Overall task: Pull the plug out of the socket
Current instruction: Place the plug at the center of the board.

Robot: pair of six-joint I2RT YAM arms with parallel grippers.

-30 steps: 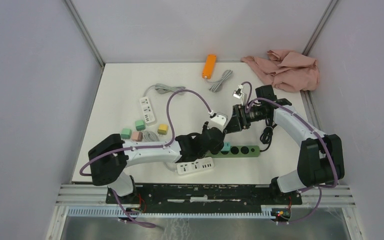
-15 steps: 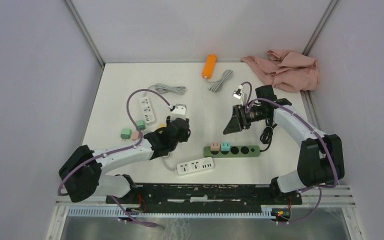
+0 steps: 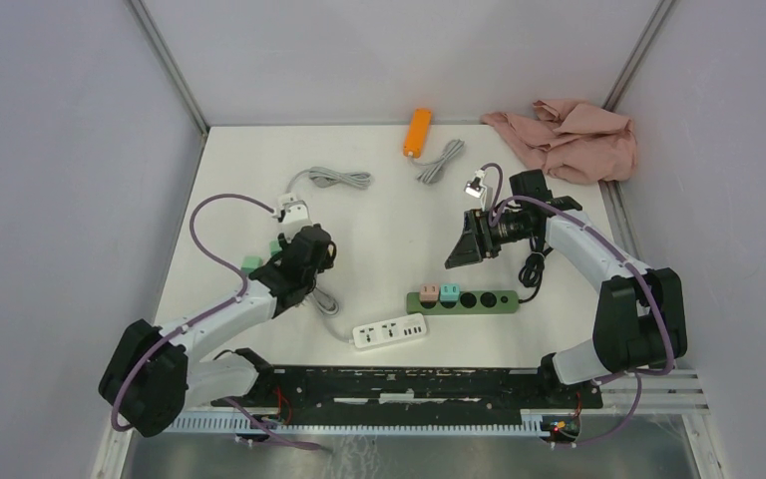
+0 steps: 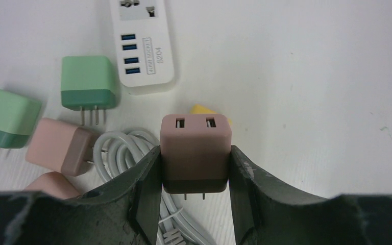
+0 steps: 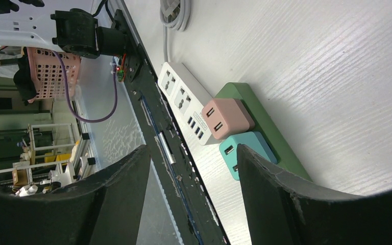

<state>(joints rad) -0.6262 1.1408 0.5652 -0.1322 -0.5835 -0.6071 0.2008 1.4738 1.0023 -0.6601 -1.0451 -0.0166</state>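
The left tool (image 4: pixel 194 161) is clenched on a dusky-pink USB plug (image 4: pixel 195 145), clear of any socket, over a coiled grey cable (image 4: pixel 113 149) on the bench (image 4: pixel 311 76). The right tool (image 5: pixel 193 153) hangs released. Beyond its tips, a light-pink plug (image 5: pixel 229 117) and a teal plug (image 5: pixel 246 153) sit in the green power strip (image 3: pixel 489 299).

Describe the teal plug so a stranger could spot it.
Find the dark green power strip toward the front of the table. Two cube plugs sit at its left end. The teal plug is the inner one, beside the pink plug.
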